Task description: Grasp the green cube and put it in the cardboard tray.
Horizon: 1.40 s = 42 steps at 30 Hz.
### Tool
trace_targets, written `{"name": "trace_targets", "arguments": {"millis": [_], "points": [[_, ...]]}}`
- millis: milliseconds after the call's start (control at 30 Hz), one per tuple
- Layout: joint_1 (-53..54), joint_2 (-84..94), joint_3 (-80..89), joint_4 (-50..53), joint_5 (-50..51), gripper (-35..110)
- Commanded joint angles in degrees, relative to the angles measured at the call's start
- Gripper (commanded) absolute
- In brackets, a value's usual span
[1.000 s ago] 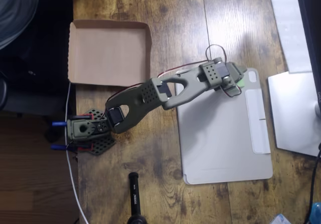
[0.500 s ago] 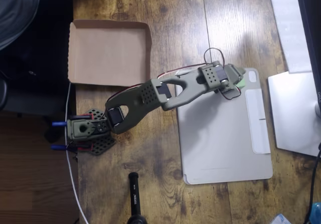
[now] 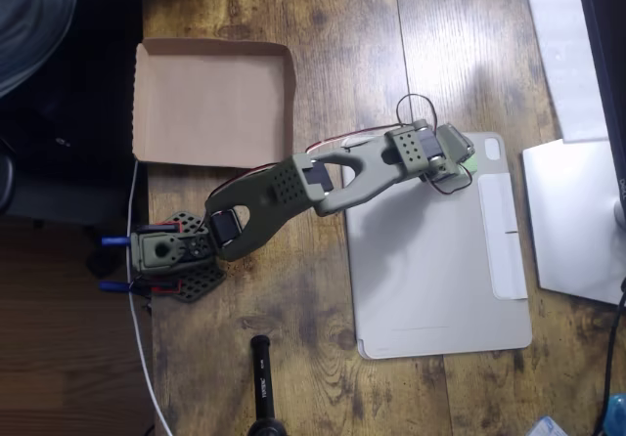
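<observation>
1. Dark wooden table under everything, seen from overhead, with a black gap along its left edge.
2. Tool reached out over the top edge of the grey tablet cover, hidden beneath the olive arm's head; spread or closed, cannot tell.
3. Green cube showing as a pale sliver just right of the tool head (mostly covered), resting on or just above the cover; gripped or merely touched, cannot tell.
4. Cardboard tray well apart, up and left, plain inside, nothing in it.
5. Judged step: closing on the cube, transfer not yet done.
6. Risks: a shallow pinch on soft foam letting the cube squirt out or drop during the long swing; a loose wire loop near the head snagging; a low carry clipping the tray's folded wall.
</observation>
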Motion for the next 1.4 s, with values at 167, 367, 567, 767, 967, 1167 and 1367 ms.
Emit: {"name": "trace_targets", "arguments": {"millis": [167, 367, 567, 767, 967, 1167, 1367], "points": [[-0.5, 6.3, 2.9, 2.7, 0.2, 2], [-5.4, 17.6, 11.0, 7.7, 2.9, 2], [-12.2, 33.3, 18.0, 13.7, 5.7, 2], [-24.2, 48.3, 22.1, 26.7, 6.4, 2], [-37.4, 55.5, 24.6, 39.7, 8.7, 0], [-44.5, 62.1, 34.9, 43.9, 10.5, 0], [-46.3, 64.2, 44.9, 44.6, 11.5, 0]]}}
